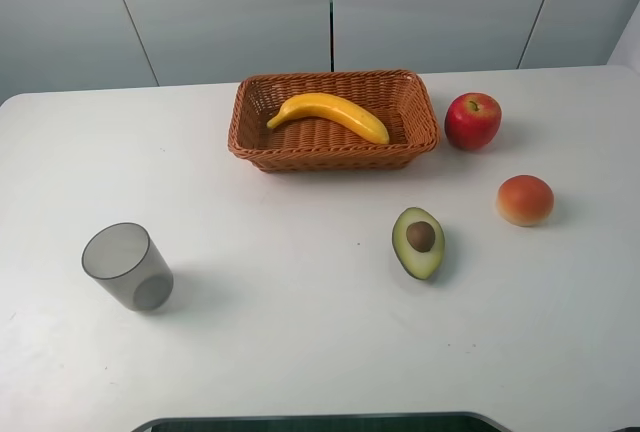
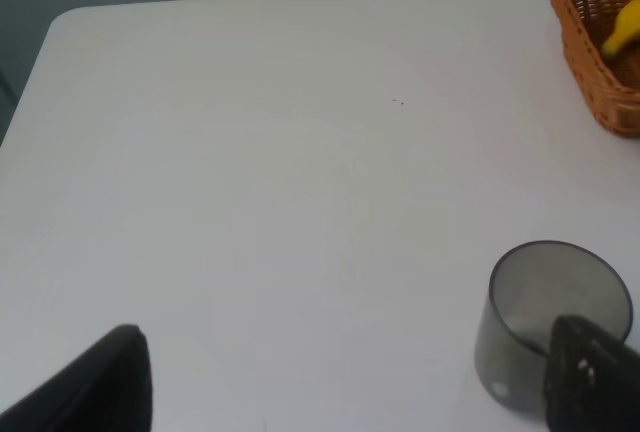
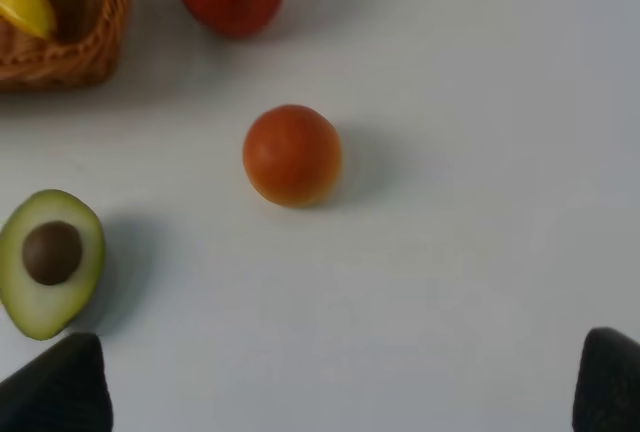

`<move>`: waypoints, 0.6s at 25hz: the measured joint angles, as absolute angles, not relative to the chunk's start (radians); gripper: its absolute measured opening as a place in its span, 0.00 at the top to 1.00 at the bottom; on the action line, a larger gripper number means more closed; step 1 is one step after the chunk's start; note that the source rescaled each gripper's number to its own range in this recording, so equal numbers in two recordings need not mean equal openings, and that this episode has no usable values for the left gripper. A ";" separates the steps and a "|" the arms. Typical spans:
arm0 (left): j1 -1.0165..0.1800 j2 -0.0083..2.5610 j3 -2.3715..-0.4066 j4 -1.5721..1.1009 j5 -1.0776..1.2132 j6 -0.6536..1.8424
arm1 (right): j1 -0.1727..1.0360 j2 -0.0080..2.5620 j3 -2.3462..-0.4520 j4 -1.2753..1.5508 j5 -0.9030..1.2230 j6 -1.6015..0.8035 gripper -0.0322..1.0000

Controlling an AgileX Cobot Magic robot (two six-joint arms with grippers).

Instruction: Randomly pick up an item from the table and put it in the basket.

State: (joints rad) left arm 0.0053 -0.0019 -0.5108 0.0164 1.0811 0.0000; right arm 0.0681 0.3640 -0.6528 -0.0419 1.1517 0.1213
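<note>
Banana [image 1: 330, 115] in basket [image 1: 410, 148]; wrist cams only show both grippers [image 2: 350, 382] [image 3: 340, 392] w/ fingers spread, empty

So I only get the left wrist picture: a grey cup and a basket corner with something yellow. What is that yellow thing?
Observer: A banana, lying whole inside the wicker basket.
Operator: Anything else on the table?
Observer: Yes. A red apple stands just right of the basket in the high view.
Operator: More fruit?
Observer: A halved avocado, pit up, and a round orange-red fruit lie nearer the front, on the side away from your cup.
</note>
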 joint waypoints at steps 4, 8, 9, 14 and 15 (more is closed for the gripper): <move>0.005 -0.002 -0.511 0.016 1.081 0.000 | 0.068 0.252 -0.591 -0.024 1.135 0.060 0.00; 0.005 -0.002 -0.511 0.016 1.081 0.000 | 0.068 0.160 -0.522 0.011 1.108 0.000 0.00; 0.005 -0.002 -0.511 0.016 1.081 0.000 | 0.068 0.142 -0.513 0.013 1.108 0.000 0.00; 0.005 -0.002 -0.511 0.016 1.081 0.000 | 0.068 0.060 -0.510 0.011 1.104 0.000 0.00; 0.005 -0.002 -0.511 0.016 1.081 0.000 | 0.068 0.041 -0.510 0.007 1.104 0.007 0.00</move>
State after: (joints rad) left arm 0.0053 -0.0019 -0.5108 0.0164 1.0811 0.0000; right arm 0.0681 0.0408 -0.5101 0.0074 1.1036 0.0066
